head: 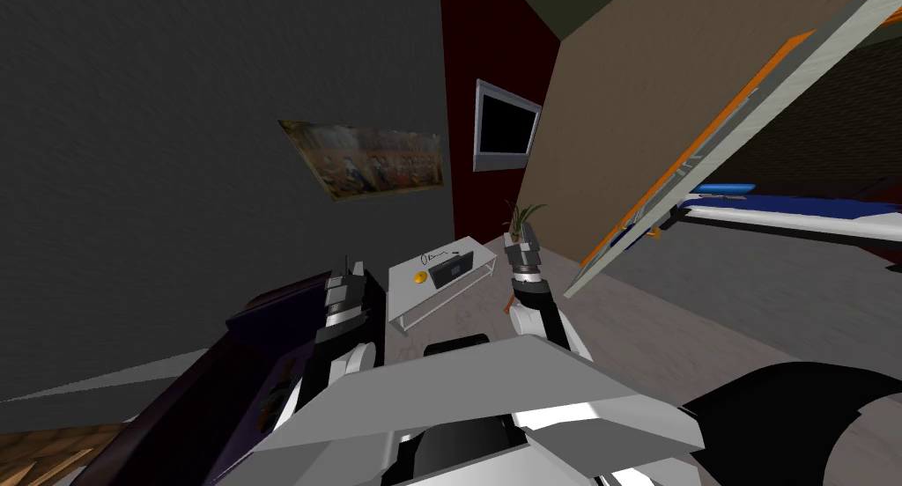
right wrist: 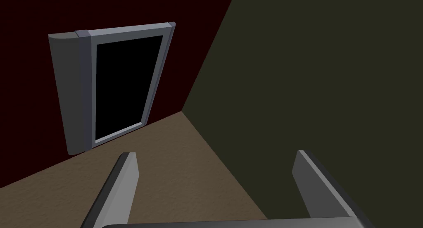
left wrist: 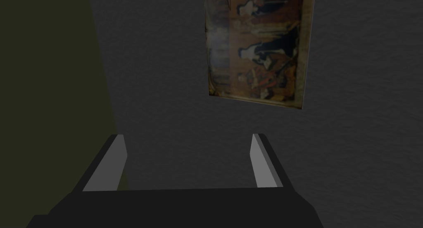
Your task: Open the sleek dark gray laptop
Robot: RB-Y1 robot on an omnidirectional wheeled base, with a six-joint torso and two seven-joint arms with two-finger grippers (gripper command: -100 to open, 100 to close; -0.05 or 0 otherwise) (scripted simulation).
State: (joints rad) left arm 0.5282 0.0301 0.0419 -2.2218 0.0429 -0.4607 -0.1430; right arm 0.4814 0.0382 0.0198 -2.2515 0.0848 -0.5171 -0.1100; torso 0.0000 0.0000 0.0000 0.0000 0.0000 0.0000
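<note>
Both left hand (left wrist: 186, 135) and right hand (right wrist: 214, 152) gape wide, empty, well apart from the laptop (head: 452, 268).

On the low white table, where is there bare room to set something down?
The near end of the table is bare, from the small yellow thing to its edge. The middle is crowded: laptop, yellow thing and a thin dark wiry item lie close together.
</note>
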